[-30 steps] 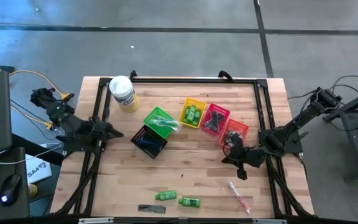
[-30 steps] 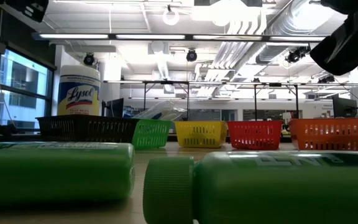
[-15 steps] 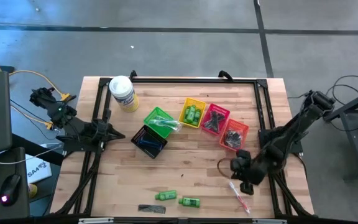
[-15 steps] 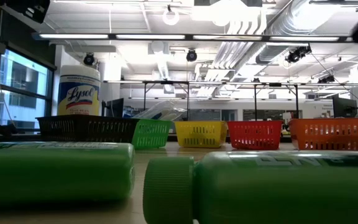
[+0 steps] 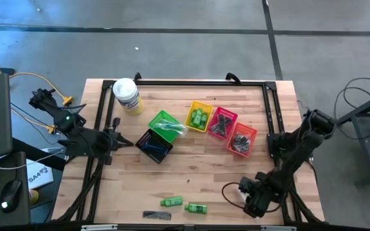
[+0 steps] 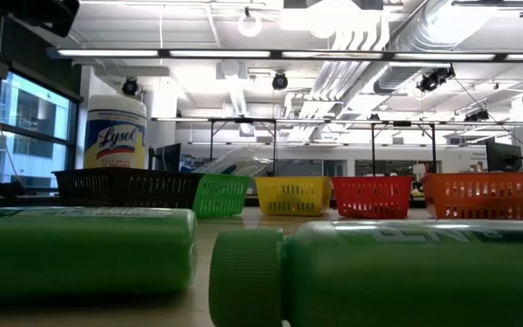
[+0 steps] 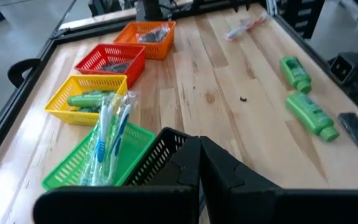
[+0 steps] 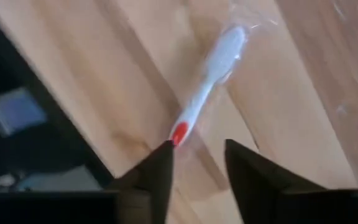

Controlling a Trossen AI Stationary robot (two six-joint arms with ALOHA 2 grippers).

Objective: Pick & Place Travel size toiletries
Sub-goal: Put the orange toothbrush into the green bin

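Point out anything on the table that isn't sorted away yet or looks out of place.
Four items lie loose on the bare wood near the front edge: two green bottles, a black comb, and a wrapped toothbrush below the right gripper, whose jaws are open. Nothing looks spilled or damaged.

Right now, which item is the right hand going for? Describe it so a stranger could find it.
Start at the wooden table's near right corner, where the right hand hangs low, open. Just under it lies a clear-wrapped toothbrush, white with a red handle end. It is alone there: the two green bottles and the black comb lie farther left along the same edge.
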